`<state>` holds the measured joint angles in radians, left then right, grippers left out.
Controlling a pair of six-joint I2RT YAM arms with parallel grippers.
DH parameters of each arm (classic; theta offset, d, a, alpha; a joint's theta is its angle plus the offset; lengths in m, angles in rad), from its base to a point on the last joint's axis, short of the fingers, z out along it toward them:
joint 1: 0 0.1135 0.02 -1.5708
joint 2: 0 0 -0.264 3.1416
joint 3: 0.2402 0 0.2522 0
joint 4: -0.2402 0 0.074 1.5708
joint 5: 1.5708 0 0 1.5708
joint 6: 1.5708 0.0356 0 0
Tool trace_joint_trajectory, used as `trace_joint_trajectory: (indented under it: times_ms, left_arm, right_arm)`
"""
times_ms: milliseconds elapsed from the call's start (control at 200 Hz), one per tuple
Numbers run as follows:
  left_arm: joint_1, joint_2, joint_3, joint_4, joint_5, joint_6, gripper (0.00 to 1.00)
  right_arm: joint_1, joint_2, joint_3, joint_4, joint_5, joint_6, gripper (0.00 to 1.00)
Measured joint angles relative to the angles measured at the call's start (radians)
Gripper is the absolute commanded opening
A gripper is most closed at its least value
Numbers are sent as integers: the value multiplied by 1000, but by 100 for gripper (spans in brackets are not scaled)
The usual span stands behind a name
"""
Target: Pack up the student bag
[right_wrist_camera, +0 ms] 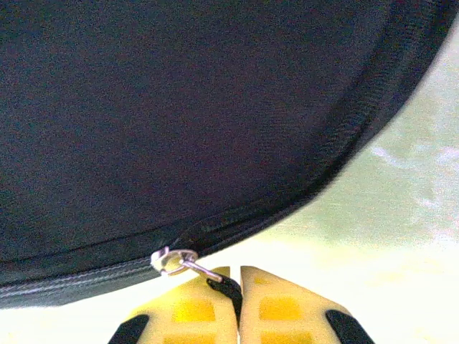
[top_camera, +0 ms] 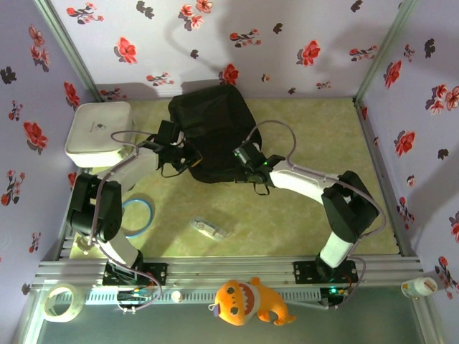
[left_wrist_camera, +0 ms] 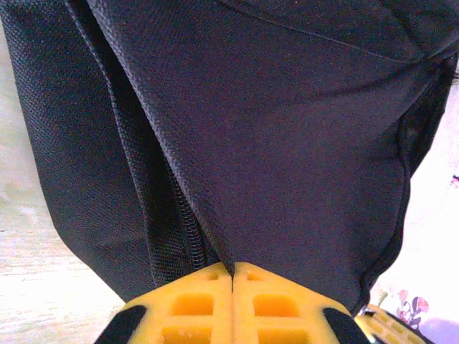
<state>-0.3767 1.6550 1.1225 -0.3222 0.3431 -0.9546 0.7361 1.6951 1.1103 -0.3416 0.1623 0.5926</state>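
Plastic comes first: a white hard case [top_camera: 97,129] sits on the desk [top_camera: 315,129] out to the left of the left claw [left_wrist_camera: 233,272], untouched and well apart from it. That claw is pressed together. A fold of the student bag [top_camera: 211,129] runs straight into the seam between its yellow fingers [left_wrist_camera: 190,304], so it appears to be pinching the black cloth just right of a zipper track [left_wrist_camera: 168,240]. The likely reason is anchoring: with the soft bag held on this side, it should not slide when the other side is pulled.

The bag itself lies on the desk directly ahead of both claws, between them and the flowered back wall [top_camera: 237,36]. Further right, the right claw [right_wrist_camera: 237,276] is likewise pressed shut, pinching the small black zipper pull [right_wrist_camera: 228,287]. The metal slider [right_wrist_camera: 172,260] sits just up and left of its fingertips, on the bag's curved edge.

Judging by this, the step in hand is working the zipper so the bag can take the loose things lying behind the claws, a blue ring [top_camera: 136,213] and a clear packet [top_camera: 208,229].
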Motion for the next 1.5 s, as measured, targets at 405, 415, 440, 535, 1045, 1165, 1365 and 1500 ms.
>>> trace_joint_trajectory:
  times_ms: [405, 415, 440, 535, 1045, 1165, 1365, 1500]
  left_arm:
    - [0, 23, 2, 9, 35, 24, 0]
    - [0, 26, 2, 9, 35, 26, 0]
    - [-1, 35, 4, 10, 40, 27, 0]
    - [-5, 92, 31, 6, 60, 45, 0]
    - [35, 283, 328, -142, 18, 218, 26]
    - [85, 201, 275, -158, -38, 226, 45]
    - [107, -10, 113, -132, -66, 175, 59]
    - [88, -77, -46, -6, -8, 65, 63]
  right_arm:
    - [-67, -7, -14, -37, 16, 100, 0]
    - [-67, -9, -19, -33, 14, 100, 0]
    - [-66, -16, -34, -24, 9, 100, 0]
    - [-55, -51, -98, 10, -11, 99, 0]
    - [114, -74, -133, 106, -113, -16, 0]
    - [114, -5, -67, 150, -166, -18, 0]
    - [115, 89, 33, 199, -246, -18, 0]
    - [115, 103, 62, 216, -266, -18, 0]
